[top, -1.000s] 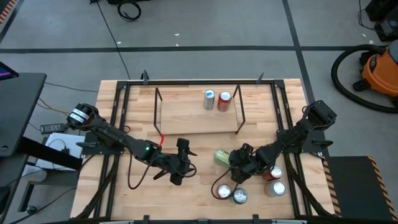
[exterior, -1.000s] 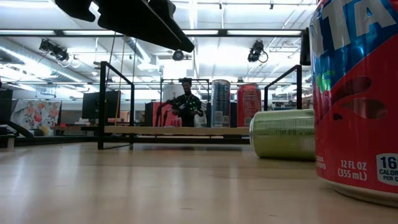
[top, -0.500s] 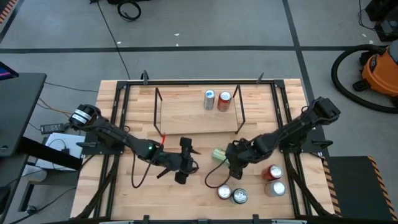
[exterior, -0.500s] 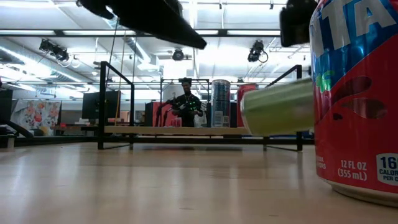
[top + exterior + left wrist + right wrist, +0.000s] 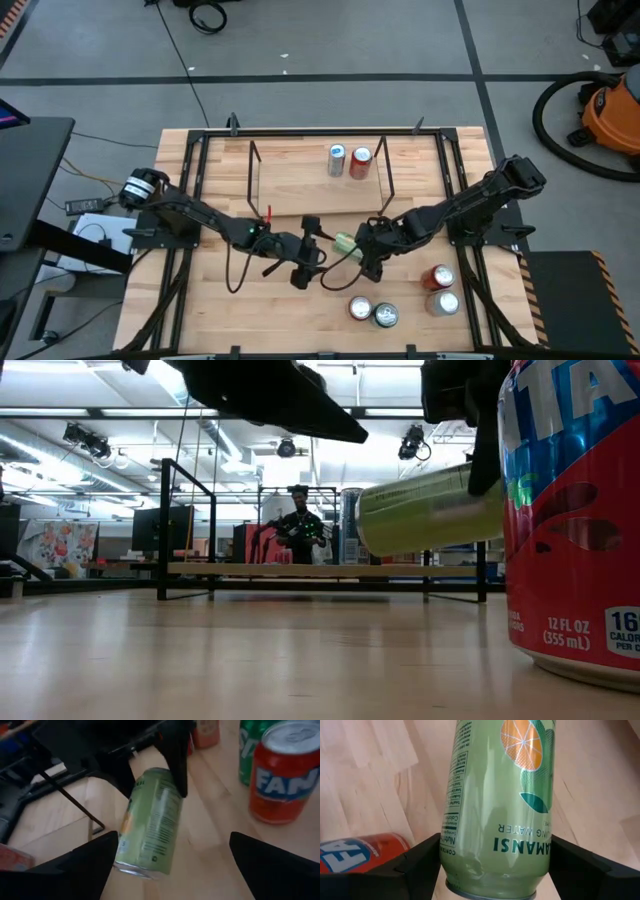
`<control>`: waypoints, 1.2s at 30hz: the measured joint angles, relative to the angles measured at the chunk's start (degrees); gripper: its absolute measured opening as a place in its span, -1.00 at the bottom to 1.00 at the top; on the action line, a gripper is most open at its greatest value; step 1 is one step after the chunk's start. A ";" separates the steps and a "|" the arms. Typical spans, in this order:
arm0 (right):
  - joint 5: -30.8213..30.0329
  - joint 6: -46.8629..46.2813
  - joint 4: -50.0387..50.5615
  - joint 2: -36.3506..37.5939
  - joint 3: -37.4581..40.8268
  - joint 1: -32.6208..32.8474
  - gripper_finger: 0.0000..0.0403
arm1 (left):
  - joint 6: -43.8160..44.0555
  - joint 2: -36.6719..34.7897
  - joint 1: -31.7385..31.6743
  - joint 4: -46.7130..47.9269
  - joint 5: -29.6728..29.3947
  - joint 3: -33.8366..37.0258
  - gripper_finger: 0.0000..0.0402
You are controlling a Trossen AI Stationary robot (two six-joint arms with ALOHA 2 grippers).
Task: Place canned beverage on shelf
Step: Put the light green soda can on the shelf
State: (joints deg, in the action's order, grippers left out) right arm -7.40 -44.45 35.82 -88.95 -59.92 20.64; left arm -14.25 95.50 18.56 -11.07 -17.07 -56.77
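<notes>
A light green can (image 5: 347, 243) is held above the table's middle by my right gripper (image 5: 362, 248), which is shut on it. The can also shows in the low view (image 5: 430, 510) and the right wrist view (image 5: 500, 805). My left gripper (image 5: 310, 252) is open, just left of the can. Its fingers point toward the can's free end (image 5: 142, 862) without touching. The shelf (image 5: 320, 185) stands at the far middle, with a silver-blue can (image 5: 337, 158) and a red can (image 5: 361, 161) upright on its wood deck. My right gripper pinches the green can's round wall (image 5: 451, 851) between its two fingers, at the end nearer its wrist. The fingers (image 5: 176, 765) come down from above and lie across the can. The can is lifted clear of the table, lying nearly level, its free end toward my left gripper.
Several cans stand upright on the near right of the table: two (image 5: 360, 308) (image 5: 385, 316) near the front edge, two (image 5: 436, 277) (image 5: 445, 300) further right. A red Fanta can (image 5: 575, 510) fills the low view's right. A black frame (image 5: 190, 200) edges the table.
My right gripper has lifted the green can off the table, where it lay on its side, and carried it up and a little toward the table's left. My left gripper has gone toward the table's right, up to the can's free end.
</notes>
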 joint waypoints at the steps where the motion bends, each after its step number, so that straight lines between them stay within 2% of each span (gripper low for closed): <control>1: 0.23 -0.29 -0.35 0.00 0.00 -0.14 0.58 | -0.54 0.28 -0.11 -0.19 -0.35 0.00 0.96; 9: 2.36 -1.72 -1.75 0.00 0.00 -0.52 0.58 | -9.47 4.22 -0.14 -3.28 -5.28 0.00 0.96; 26: 2.68 -0.47 -6.85 0.00 -0.02 -1.30 0.58 | -10.54 6.91 -1.52 -4.59 -4.30 0.00 0.96; 36: 6.86 -1.18 -8.92 0.00 -0.04 -2.84 0.59 | -10.88 6.94 -1.71 -4.41 -5.74 0.00 0.92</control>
State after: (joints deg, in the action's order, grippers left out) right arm -0.54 -45.63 26.91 -88.95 -59.96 17.80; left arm -25.13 102.43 16.85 -15.49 -22.81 -56.77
